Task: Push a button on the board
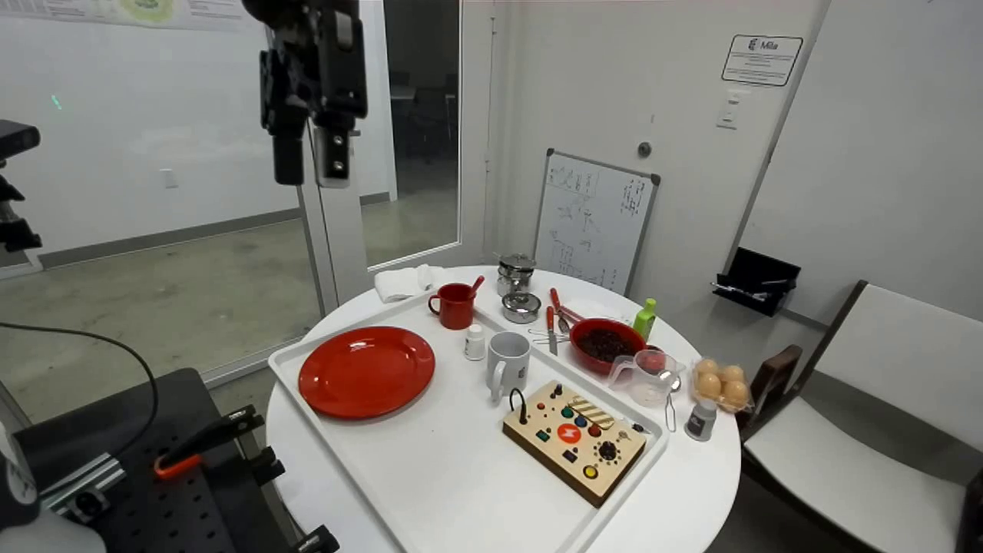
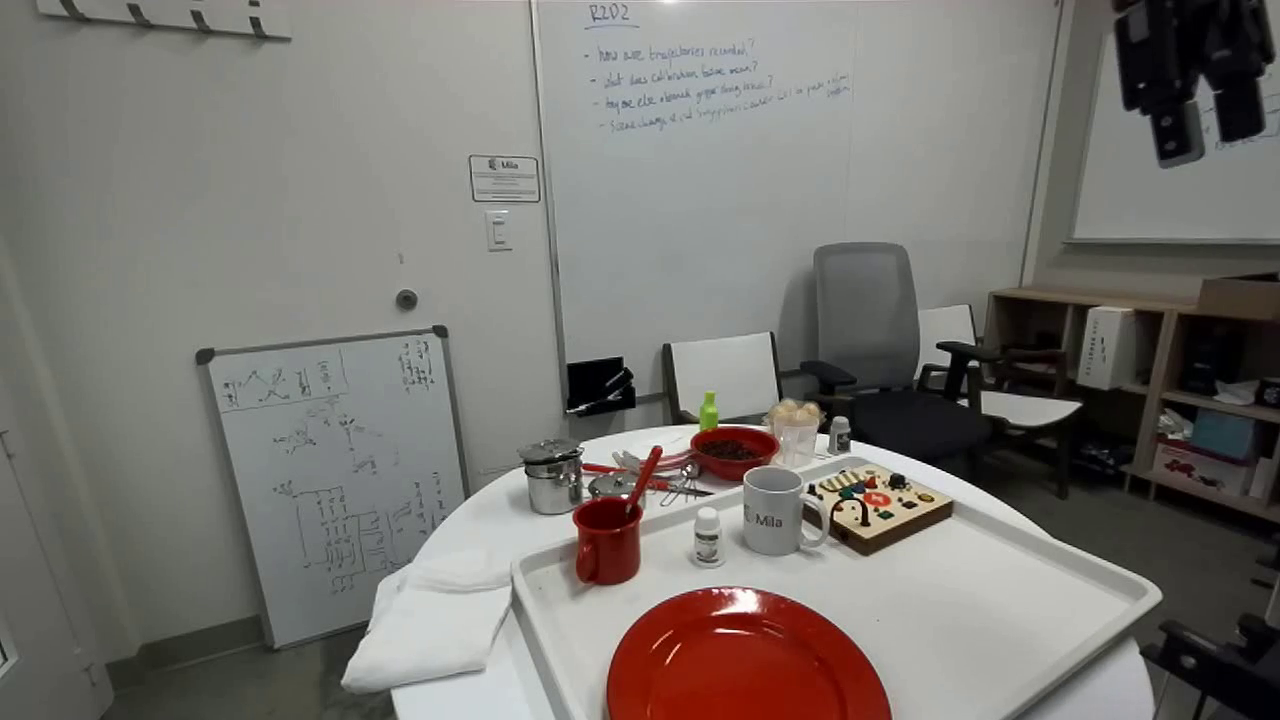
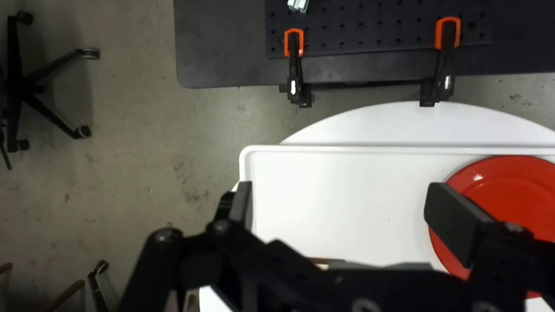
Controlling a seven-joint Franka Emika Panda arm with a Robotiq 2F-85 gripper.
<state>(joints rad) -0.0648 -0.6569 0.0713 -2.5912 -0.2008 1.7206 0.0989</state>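
I hang high above the counter, my jaws spread wide and pointing down, well apart from the board. The board lies flat on the white tray, along the edge farther from the black bench; I see its yellow button, a dark knob and a red disc with a lightning mark. A black loop stands up at the end by the mug, which is upright just beside the board; whether the two touch I cannot tell. The tray also carries the red plate, a white bottle and the red cup, out of which a red handle leans. In the wrist view one side of my jaws hides part of the plate, and two clamps sit at the bench's edge. Past the tray, on the counter, are a red bowl of something dark, a green bottle, a clear jug, eggs and a metal pot; a white cloth lies near the cup.
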